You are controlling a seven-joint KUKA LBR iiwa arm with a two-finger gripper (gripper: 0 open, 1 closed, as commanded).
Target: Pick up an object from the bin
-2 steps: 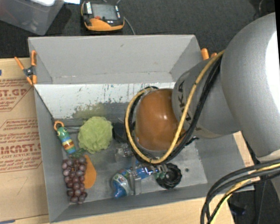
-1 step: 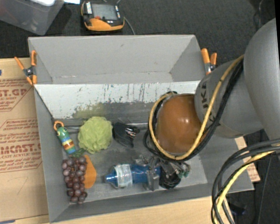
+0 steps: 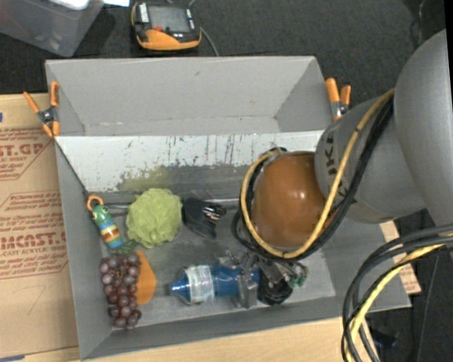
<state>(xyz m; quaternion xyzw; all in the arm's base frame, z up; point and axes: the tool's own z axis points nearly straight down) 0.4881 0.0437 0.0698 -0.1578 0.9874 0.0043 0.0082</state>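
The grey arm (image 3: 432,142) reaches in over the right edge of the bin (image 3: 179,86), its thick links bent downward. An orange cover (image 3: 287,198) caps the wrist, looped by yellow and black cables (image 3: 247,206). Below it the gripper (image 3: 247,285) hangs low near the bin's front edge, right of the middle.

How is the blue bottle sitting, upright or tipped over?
Tipped over: the blue bottle lies lengthwise on the floor of the bin, one end toward the hand.
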